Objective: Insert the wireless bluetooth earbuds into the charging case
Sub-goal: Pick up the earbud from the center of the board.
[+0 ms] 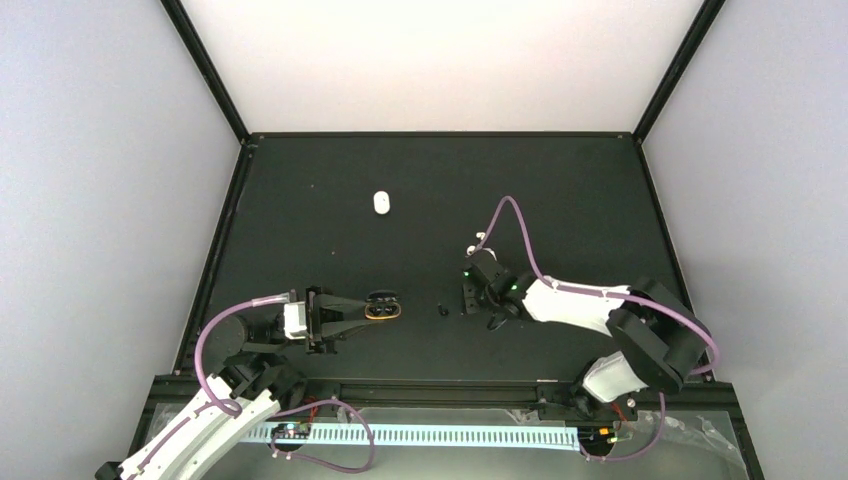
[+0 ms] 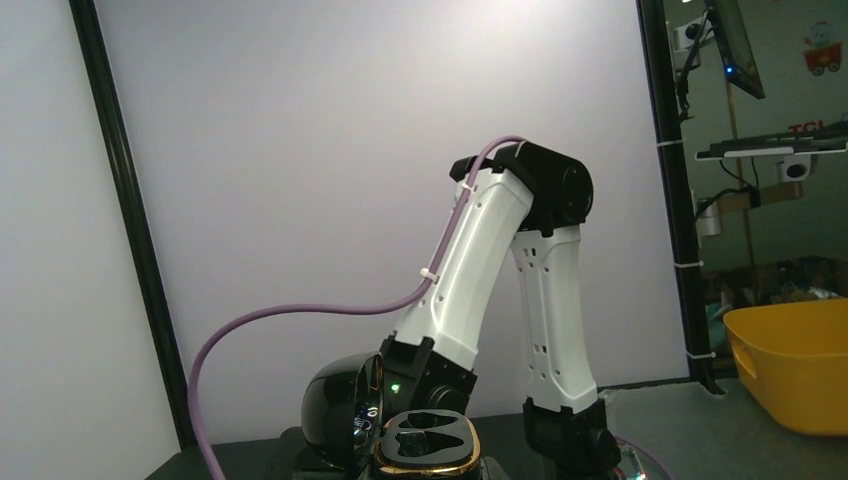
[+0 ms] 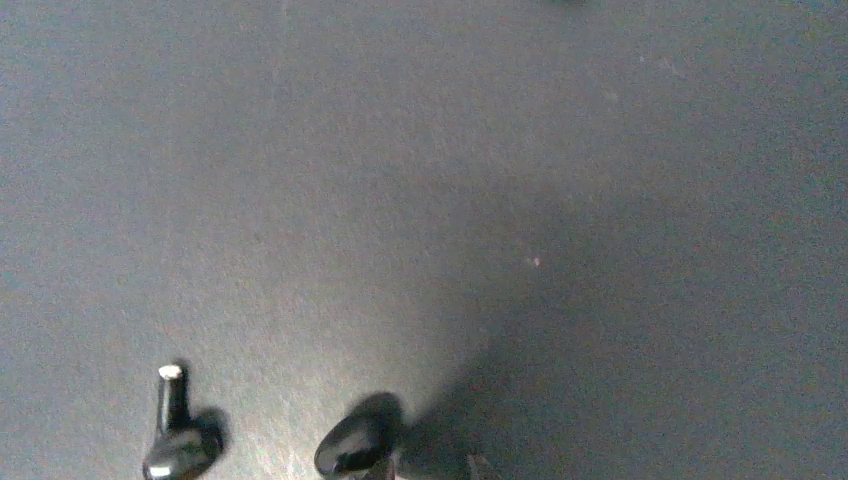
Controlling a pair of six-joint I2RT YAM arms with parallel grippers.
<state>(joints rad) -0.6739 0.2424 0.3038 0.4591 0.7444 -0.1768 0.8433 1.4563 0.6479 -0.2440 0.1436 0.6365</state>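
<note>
My left gripper (image 1: pixel 372 309) is shut on a black charging case (image 1: pixel 385 307) with a gold rim and holds it low over the table. In the left wrist view its lid (image 2: pixel 338 410) stands open to the left and the base (image 2: pixel 428 440) shows two empty wells. My right gripper (image 1: pixel 468 297) points down at the table, right of the case. Two black earbuds lie there: one with a stem (image 3: pixel 175 440) and one (image 3: pixel 355 445) right against my fingertips (image 3: pixel 470 466), which barely show at the frame's bottom edge. The black earbuds cannot be told apart.
A small white oval object (image 1: pixel 381 203) lies at the back middle of the black table (image 1: pixel 560 190). A tiny white bit (image 1: pixel 480 238) sits behind the right gripper. Black frame posts stand at the table's corners. A yellow bin (image 2: pixel 790 365) stands beyond the table.
</note>
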